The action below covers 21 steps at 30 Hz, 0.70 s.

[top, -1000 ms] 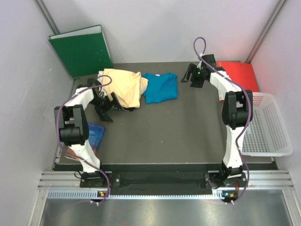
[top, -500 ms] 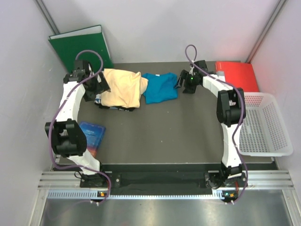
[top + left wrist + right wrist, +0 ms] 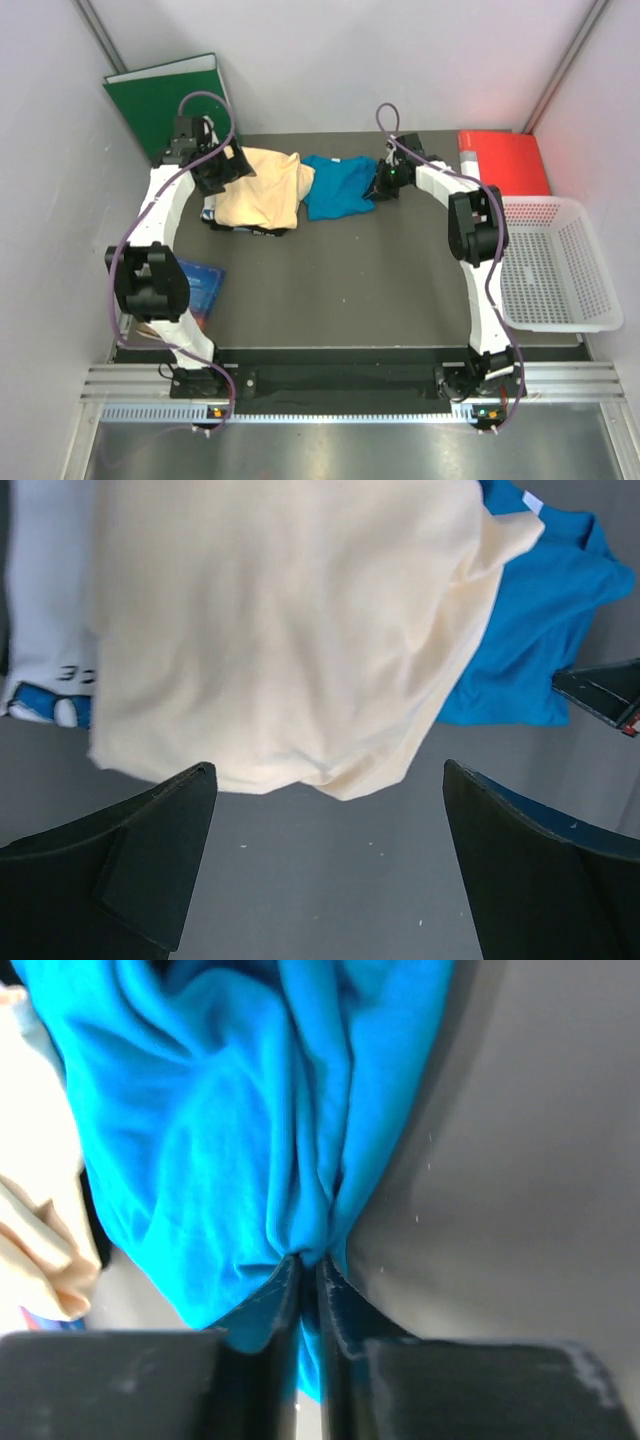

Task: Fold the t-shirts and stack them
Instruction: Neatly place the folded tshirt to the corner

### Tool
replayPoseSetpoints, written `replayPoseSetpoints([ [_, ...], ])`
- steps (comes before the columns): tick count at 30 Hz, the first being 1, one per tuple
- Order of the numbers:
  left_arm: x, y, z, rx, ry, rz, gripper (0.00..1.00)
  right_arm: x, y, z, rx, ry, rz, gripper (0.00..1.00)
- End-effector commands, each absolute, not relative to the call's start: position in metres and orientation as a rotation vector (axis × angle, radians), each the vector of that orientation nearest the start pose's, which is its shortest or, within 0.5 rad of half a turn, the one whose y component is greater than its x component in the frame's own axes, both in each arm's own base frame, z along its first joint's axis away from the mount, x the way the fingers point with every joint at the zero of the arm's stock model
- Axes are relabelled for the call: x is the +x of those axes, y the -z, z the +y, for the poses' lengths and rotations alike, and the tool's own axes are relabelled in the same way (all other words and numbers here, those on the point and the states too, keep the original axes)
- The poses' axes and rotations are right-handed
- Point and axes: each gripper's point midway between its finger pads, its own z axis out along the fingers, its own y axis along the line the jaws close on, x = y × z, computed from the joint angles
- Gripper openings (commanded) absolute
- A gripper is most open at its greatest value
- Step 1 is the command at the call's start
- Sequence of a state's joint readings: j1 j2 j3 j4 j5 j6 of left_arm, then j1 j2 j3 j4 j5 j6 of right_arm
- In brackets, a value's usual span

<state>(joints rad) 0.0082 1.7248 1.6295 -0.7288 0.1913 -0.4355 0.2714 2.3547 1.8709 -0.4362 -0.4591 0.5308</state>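
The pale yellow t-shirt [image 3: 262, 188] lies crumpled at the table's back left, and its right side overlaps the teal-blue t-shirt [image 3: 338, 185]. My left gripper [image 3: 228, 168] hovers over the yellow shirt's left side. Seen from the left wrist, that gripper [image 3: 328, 780] is open and holds nothing, with the yellow shirt [image 3: 280, 630] just beyond the fingertips and the teal shirt [image 3: 530, 640] further right. At the teal shirt's right edge, my right gripper [image 3: 378, 185] has closed. The right wrist view shows the right gripper [image 3: 310, 1265] shut on a bunched fold of teal cloth [image 3: 230, 1110].
A green binder [image 3: 170, 105] leans at the back left and a red folder [image 3: 505, 155] lies at the back right. A white basket [image 3: 555, 265] stands at the right edge. A blue book [image 3: 195, 285] lies by the left arm. A white printed cloth [image 3: 45, 630] peeks from under the yellow shirt.
My right gripper slid left to the teal shirt's edge and closed on it. The left arm swung from the yellow shirt's near side up over its far left side, still open.
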Motion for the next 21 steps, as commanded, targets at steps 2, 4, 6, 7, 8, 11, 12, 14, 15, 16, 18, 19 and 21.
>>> replayPoseSetpoints([
  [2,0.463,-0.214,-0.102,-0.286,0.59,2.371,0.99,0.492,-0.048,0.242,0.124,-0.853,2.651,0.0],
  [4,0.465,-0.203,-0.121,-0.232,0.638,2.41,0.99,0.481,-0.058,0.232,0.105,-0.8,2.667,0.0],
  [6,0.464,-0.194,-0.151,-0.135,0.694,2.45,0.99,0.462,-0.052,0.221,0.107,-0.743,2.718,0.0],
  [7,0.459,-0.19,-0.169,-0.082,0.721,2.476,0.99,0.459,-0.063,0.216,0.082,-0.712,2.7,0.0],
  [8,0.459,-0.176,-0.178,-0.055,0.732,2.512,0.99,0.448,-0.057,0.209,0.081,-0.688,2.728,0.0],
  [11,0.455,-0.163,-0.214,0.025,0.81,2.55,0.99,0.431,-0.058,0.192,0.08,-0.621,2.757,0.0],
  [12,0.45,-0.161,-0.228,0.062,0.856,2.56,0.99,0.429,-0.062,0.188,0.069,-0.605,2.746,0.0],
  [14,0.451,-0.148,-0.242,0.084,0.888,2.587,0.99,0.423,-0.056,0.181,0.076,-0.578,2.764,0.0],
  [15,0.45,-0.144,-0.249,0.106,0.899,2.596,0.99,0.423,-0.056,0.177,0.08,-0.564,2.76,0.0],
  [16,0.45,-0.14,-0.252,0.123,0.897,2.604,0.99,0.421,-0.054,0.175,0.083,-0.557,2.769,0.0],
  [18,0.452,-0.126,-0.255,0.124,0.897,2.631,0.99,0.422,-0.054,0.172,0.09,-0.541,2.764,0.0],
  [19,0.455,-0.117,-0.255,0.123,0.885,2.648,0.99,0.422,-0.052,0.171,0.1,-0.531,2.768,0.0],
  [21,0.457,-0.105,-0.251,0.111,0.843,2.675,0.99,0.424,-0.054,0.171,0.101,-0.537,2.756,0.0],
])
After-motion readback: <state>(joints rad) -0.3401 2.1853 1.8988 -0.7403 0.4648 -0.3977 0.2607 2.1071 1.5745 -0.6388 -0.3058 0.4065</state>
